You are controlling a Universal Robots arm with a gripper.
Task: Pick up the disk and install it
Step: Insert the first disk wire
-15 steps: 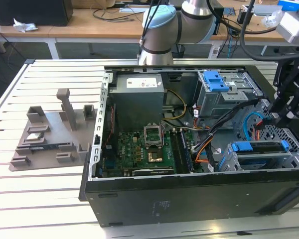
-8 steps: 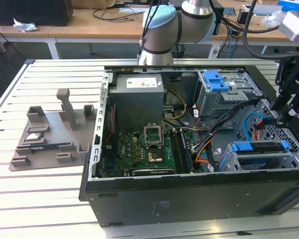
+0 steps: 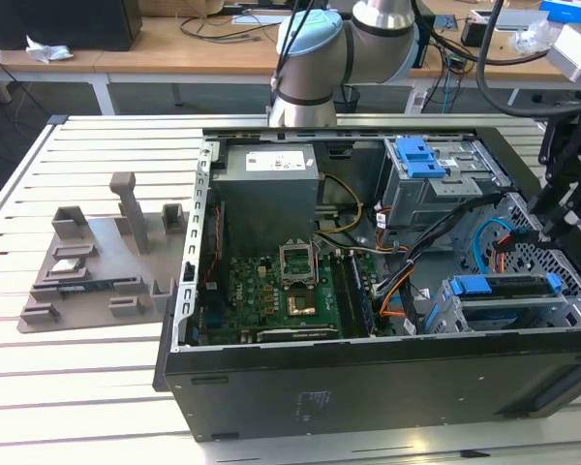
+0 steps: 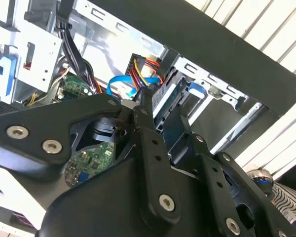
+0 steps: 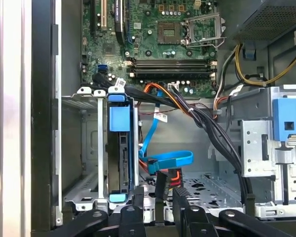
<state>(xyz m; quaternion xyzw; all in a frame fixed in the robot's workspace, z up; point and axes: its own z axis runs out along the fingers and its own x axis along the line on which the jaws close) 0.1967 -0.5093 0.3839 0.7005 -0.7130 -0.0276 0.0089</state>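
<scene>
Fingers (image 5: pixel 160 197): two dark tips stand a narrow gap apart on either side of a black cable plug (image 5: pixel 161 183); I cannot tell whether they press on it. The gripper (image 3: pixel 547 228) sits at the computer case's (image 3: pixel 368 387) edge on the exterior view's right, just above the case floor.

The disk (image 5: pixel 119 148) sits on edge in the silver drive cage (image 5: pixel 84 148) at the case's front corner on the exterior view's right, blue rails (image 3: pixel 504 286) showing at both ends. Its long axis runs parallel to the case's front edge. The disk is not in the fingers.

The arm (image 3: pixel 339 44) rises behind the case's rear edge; the wrist reaches down over the edge on the exterior view's right. A blue flat cable (image 5: pixel 165 159) loops between the disk and the plug. The circuit board (image 3: pixel 281 291) lies on the case floor.
</scene>
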